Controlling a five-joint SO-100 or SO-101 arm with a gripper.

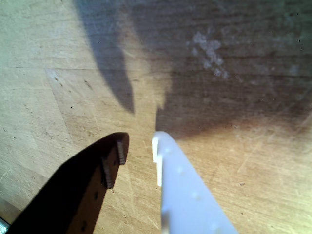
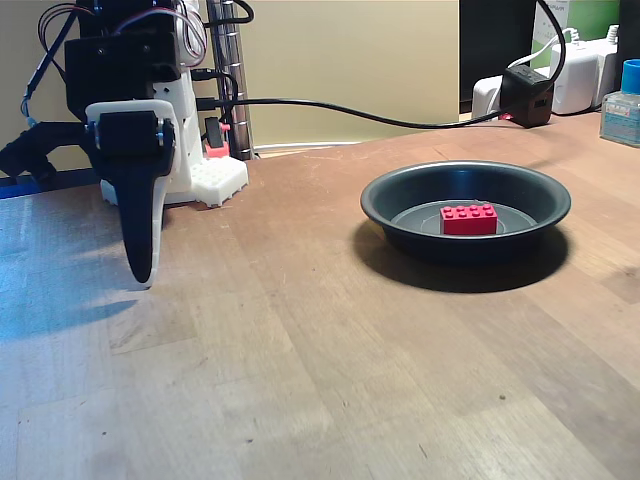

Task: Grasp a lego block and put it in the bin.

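Worn wooden bench [image 2: 330, 380] carries a wide shallow dark grey metal pan bin [image 2: 465, 190], and the small red studded lego block [image 2: 469, 218] lies inside it. Black-and-white pincer [image 1: 139, 151] hangs empty, fingers slightly apart, near bare wood, well apart from the bin. Drop looks done; best move is a clean retreat.

Fixed view: arm [image 2: 130, 90] cut off at top edge, upper links out of frame; gripper [image 2: 141, 270] seen edge-on, so finger gap not readable there. Lego block [image 2: 469, 218] lower part hidden behind near rim of the bin [image 2: 400, 215]. Bottle [image 2: 622, 105] clipped by right edge. Wrist view: both fingers [image 1: 114, 161] cut off at bottom edge, picture soft.
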